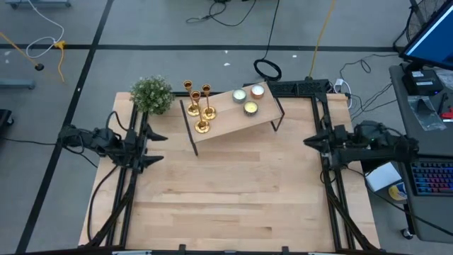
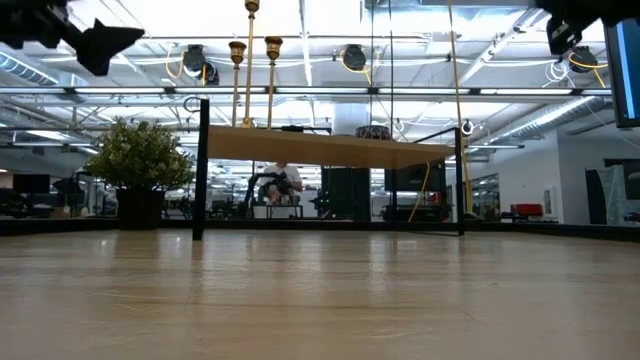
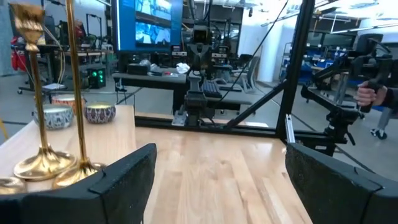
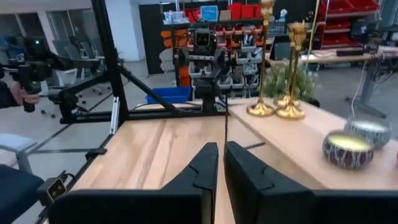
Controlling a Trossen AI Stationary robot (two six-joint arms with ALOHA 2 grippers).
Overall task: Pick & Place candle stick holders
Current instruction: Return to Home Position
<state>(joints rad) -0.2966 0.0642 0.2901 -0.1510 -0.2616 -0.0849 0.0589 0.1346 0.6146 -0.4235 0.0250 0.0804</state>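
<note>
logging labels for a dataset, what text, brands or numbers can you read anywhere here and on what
No text can be read in any view.
Blue screen: content too blurred to read.
Round candles: patterned sides, no legible label.
Candle stick holders: plain gold, no marking shows.
Keyboard and desk items beside it: too small to read.

Gold candle stick holders [image 3: 43, 165] are standing on a shelf [image 3: 118, 134] near three candles [image 3: 99, 112]; the left gripper [image 3: 217, 180] is gaping wide above the table [image 3: 211, 155].
</note>
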